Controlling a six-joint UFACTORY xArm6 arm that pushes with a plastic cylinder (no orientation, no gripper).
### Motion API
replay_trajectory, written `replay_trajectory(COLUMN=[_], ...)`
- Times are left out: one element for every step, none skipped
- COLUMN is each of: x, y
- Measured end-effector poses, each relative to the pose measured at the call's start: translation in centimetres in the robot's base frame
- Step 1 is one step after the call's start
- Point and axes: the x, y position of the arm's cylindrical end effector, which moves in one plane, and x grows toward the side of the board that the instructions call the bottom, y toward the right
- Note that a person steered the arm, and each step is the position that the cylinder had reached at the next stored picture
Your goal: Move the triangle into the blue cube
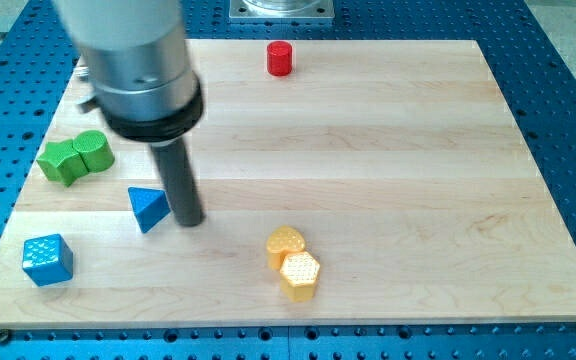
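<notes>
Down at the view's lower left, the blue cube [47, 259] sat near the corner of the wooden board [388, 150], all on its own. Up and a touch to the right, the two green blocks [76, 157] huddled together, touching, close to the board's left edge; their exact shapes were hard to make out. Then the action: the blue triangle [148, 208] lay up and to the right of the cube, apart from it, and my tip [189, 221] stood right at the triangle's right side, as good as touching it. No hand here, just a bare rod, so nothing was open, shut or held. Further right, toward the view's bottom, two yellow-orange blocks [293, 263] were pressed together, the nearer one a hexagon. Away at the top edge stood the red cylinder [280, 58], well apart from everything.
</notes>
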Motion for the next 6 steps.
replay_trajectory(x=[-1.2,-1.2,-0.6,0.7,1.7,2.7], y=[-0.3,-4.3,-7.6,-9.7,-9.6,-10.4])
